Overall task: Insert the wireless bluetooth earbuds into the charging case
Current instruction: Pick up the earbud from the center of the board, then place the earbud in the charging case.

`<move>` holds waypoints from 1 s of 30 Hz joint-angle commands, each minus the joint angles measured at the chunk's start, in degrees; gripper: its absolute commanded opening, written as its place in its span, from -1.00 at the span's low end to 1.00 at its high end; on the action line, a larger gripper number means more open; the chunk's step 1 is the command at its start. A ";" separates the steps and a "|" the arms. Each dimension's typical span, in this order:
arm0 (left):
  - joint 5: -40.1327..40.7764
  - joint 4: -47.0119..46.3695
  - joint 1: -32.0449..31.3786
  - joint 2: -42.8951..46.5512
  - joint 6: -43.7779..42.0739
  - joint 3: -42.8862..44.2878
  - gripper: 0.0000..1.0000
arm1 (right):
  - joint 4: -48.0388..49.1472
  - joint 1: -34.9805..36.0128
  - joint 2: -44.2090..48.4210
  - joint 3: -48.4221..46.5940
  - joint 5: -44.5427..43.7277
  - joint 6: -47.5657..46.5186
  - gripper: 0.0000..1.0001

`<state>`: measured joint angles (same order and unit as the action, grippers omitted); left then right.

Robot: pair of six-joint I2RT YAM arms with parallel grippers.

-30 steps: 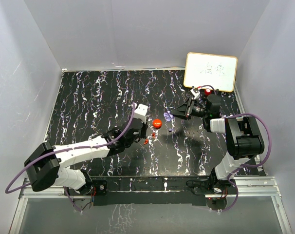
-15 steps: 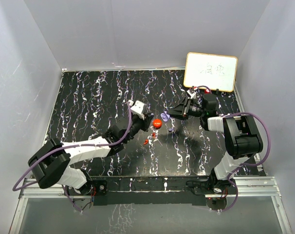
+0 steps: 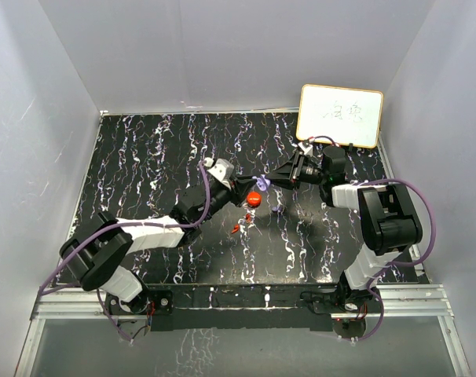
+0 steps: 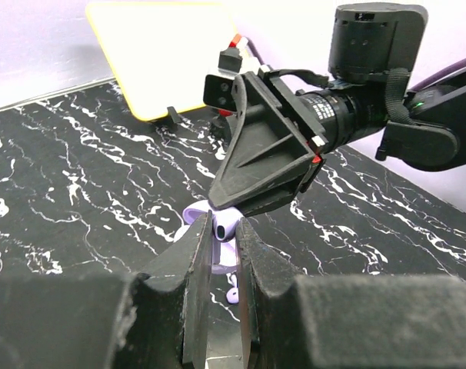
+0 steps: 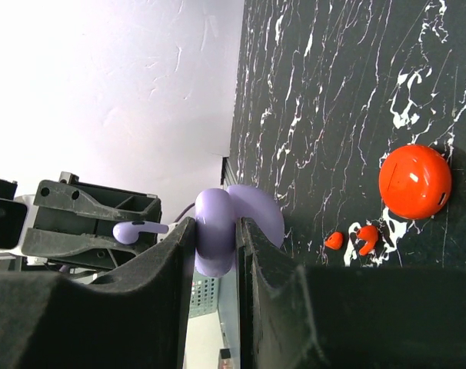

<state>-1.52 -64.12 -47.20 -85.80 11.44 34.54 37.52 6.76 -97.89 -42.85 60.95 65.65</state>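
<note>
My right gripper [image 5: 215, 224] is shut on the open lavender charging case [image 5: 218, 234] and holds it above the table, its lid [image 5: 257, 211] swung back. My left gripper [image 4: 220, 231] is shut on a lavender earbud [image 4: 221, 225] and holds it right at the case [image 4: 196, 217]. From the right wrist that earbud [image 5: 134, 229] shows just left of the case. In the top view both grippers meet near the case [image 3: 262, 182]. A second lavender earbud [image 3: 276, 209] lies on the table below them. Two red earbuds [image 5: 334, 240] [image 5: 367, 237] lie loose beside the closed red case [image 5: 414, 181].
A yellow-framed whiteboard [image 3: 340, 115] leans at the back right corner. The black marbled tabletop [image 3: 159, 165] is walled in by white panels on three sides. The red case [image 3: 254, 199] and a red earbud [image 3: 236, 228] sit just in front of the left gripper [image 3: 246, 187].
My left arm has reached forward and to the right, carrying the lavender earbud up to the case. The right gripper has shifted slightly left and back with the case.
</note>
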 commanded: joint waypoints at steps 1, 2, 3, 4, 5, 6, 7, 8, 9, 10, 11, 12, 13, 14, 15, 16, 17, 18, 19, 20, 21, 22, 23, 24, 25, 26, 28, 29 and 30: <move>-3.96 -9.82 0.20 -1.11 -0.31 -0.88 -1.00 | 3.43 0.41 -0.70 -2.35 -0.84 2.54 -1.00; -4.13 -10.59 0.19 -1.52 -0.59 -0.95 -1.00 | 4.47 0.43 -0.87 -2.21 -0.79 3.41 -1.00; -4.19 -11.64 0.14 -2.00 -0.86 -1.15 -1.00 | 6.34 0.43 -1.09 -1.97 -0.73 4.32 -1.00; -4.34 -13.06 0.13 -2.54 -1.19 -1.46 -1.00 | 7.67 0.43 -1.34 -1.78 -0.60 5.45 -1.00; -4.26 -14.94 0.15 -3.18 -1.46 -1.99 -1.00 | 9.21 0.44 -1.50 -1.53 -0.55 6.52 -1.00; -3.90 -17.25 0.21 -3.84 -1.58 -2.57 -1.00 | 10.52 0.50 -1.52 -1.35 -0.54 7.50 -1.00; -3.59 -19.41 0.17 -4.52 -1.78 -3.15 -1.00 | 12.00 0.47 -1.52 -1.16 -0.50 8.61 -1.00; -3.38 -21.45 0.17 -5.21 -1.95 -3.55 -1.00 | 13.65 0.50 -3.11 -0.87 -0.48 9.67 -1.00; -3.29 -22.96 0.14 -5.82 -2.29 -3.86 -1.00 | 15.56 0.49 -3.58 -0.57 -0.50 11.16 -1.00; -3.58 -24.93 0.15 -6.77 -2.77 -4.13 -1.00 | 17.53 0.38 -3.98 -0.28 -0.48 12.50 -1.00; -3.78 -26.83 0.20 -7.48 -3.10 -4.35 -1.00 | 19.04 0.51 -4.36 -0.08 -0.48 14.21 -1.00; -3.76 -28.98 0.15 -8.27 -3.24 -4.51 -1.00 | 20.75 0.45 -4.80 0.14 -0.52 15.37 -1.00; -3.72 -29.93 0.17 -9.08 -3.59 -4.57 -1.00 | 22.23 0.50 -5.16 0.32 -0.53 16.40 -1.00; -3.67 -31.73 0.16 -9.80 -3.92 -4.57 -1.00 | 23.27 0.52 -5.46 0.43 -0.63 17.12 -1.00; -3.46 -33.24 0.11 -10.54 -4.21 -4.64 -1.00 | 23.88 0.54 -5.69 0.48 -0.65 17.55 -1.00; -3.21 -35.06 0.15 -11.32 -4.47 -4.78 -1.00 | 24.14 0.51 -5.81 0.49 -0.78 17.73 -1.00; -2.96 -36.76 0.16 -12.04 -4.67 -4.82 -1.00 | 24.18 0.53 -5.91 0.49 -0.97 17.76 -1.00; -2.81 -38.05 0.22 -12.97 -4.92 -4.67 -1.00 | 24.12 0.54 -5.91 0.49 -1.00 17.80 -1.00; -2.76 -37.98 0.14 -13.17 -5.10 -4.29 -1.00 | 24.15 0.53 -5.90 0.49 -1.07 17.84 -1.00; -2.97 -38.19 0.22 -13.55 -5.30 -3.99 -1.00 | 24.13 0.61 -5.91 0.49 -1.15 17.91 -1.00; -2.98 -38.19 0.23 -13.83 -5.27 -3.69 -1.00 | 24.10 0.65 -5.91 0.49 -1.12 17.93 -1.00; -2.96 -38.19 0.23 -14.06 -5.36 -3.35 -1.00 | 24.03 0.70 -5.85 0.56 -1.18 17.94 -1.00; -2.89 -38.22 0.25 -14.29 -5.38 -3.08 -1.00 | 23.94 0.75 -5.83 0.57 -1.18 17.94 -1.00; -2.88 -38.22 0.19 -14.38 -5.43 -2.88 -1.00 | 23.88 0.73 -5.82 0.65 -1.26 17.94 -1.00; -2.88 -38.27 0.17 -14.39 -5.49 -2.64 -1.00 | 23.83 0.86 -5.81 0.74 -1.35 17.94 -1.00; -2.88 -38.27 0.23 -14.40 -5.64 -2.52 -1.00 | 23.83 0.95 -5.82 0.82 -1.36 17.87 -1.00; -3.11 -38.23 0.18 -14.00 -6.32 -2.29 -1.00 | 23.41 1.05 -5.78 0.99 -1.51 17.50 -1.00; -2.87 -38.24 0.23 -13.62 -6.46 -2.29 -1.00 | 23.32 1.04 -5.82 1.13 -1.51 17.38 -1.00; -2.66 -38.27 0.21 -13.38 -6.58 -2.29 -1.00 | 23.35 1.06 -5.91 1.18 -1.43 17.33 -1.00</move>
<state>-3.90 -90.45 -47.18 -100.75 6.44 30.46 57.30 7.46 -104.01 -42.17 59.88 83.02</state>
